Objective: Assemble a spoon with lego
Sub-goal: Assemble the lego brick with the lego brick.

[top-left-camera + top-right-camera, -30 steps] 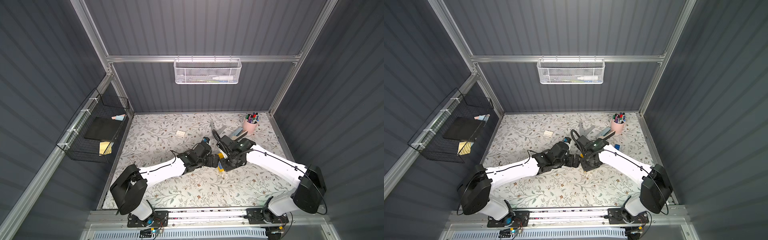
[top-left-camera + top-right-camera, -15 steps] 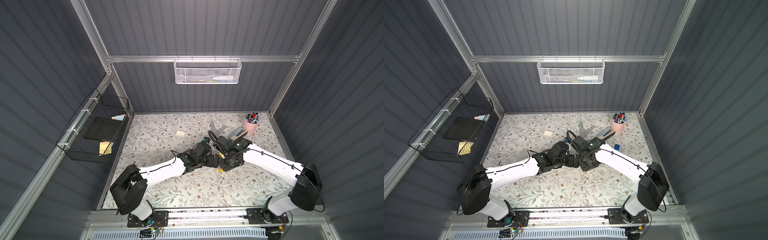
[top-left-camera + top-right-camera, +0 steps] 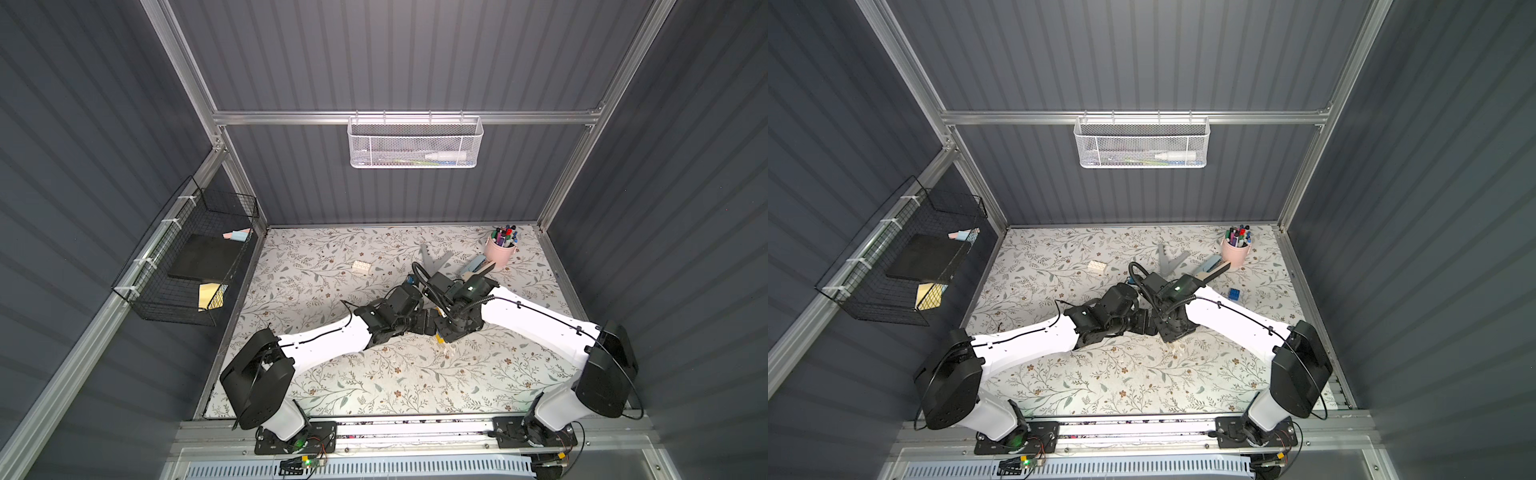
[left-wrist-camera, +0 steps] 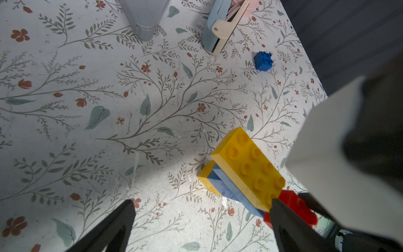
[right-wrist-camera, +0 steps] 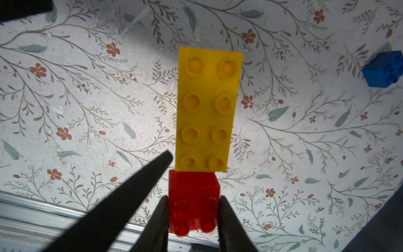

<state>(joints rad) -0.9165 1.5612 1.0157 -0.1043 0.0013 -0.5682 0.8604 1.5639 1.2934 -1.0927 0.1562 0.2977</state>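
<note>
Likely light, rigid spoon (image 4: 246, 168), joints may pop; grip flat sides. At spoon's end right gripper (image 5: 193, 197) pinches red brick (image 5: 194, 187); left gripper (image 4: 201, 203) spread.

I can read no writing, number or brand in any view from here. The studs on the yellow brick (image 5: 207, 109) and the red brick (image 5: 193, 196) show no mark I can make out. The small bottle (image 3: 444, 156) in the wire basket (image 3: 415, 164) and the pens (image 3: 505, 237) in the pink cup (image 3: 498, 257) are too small to show any label.
</note>
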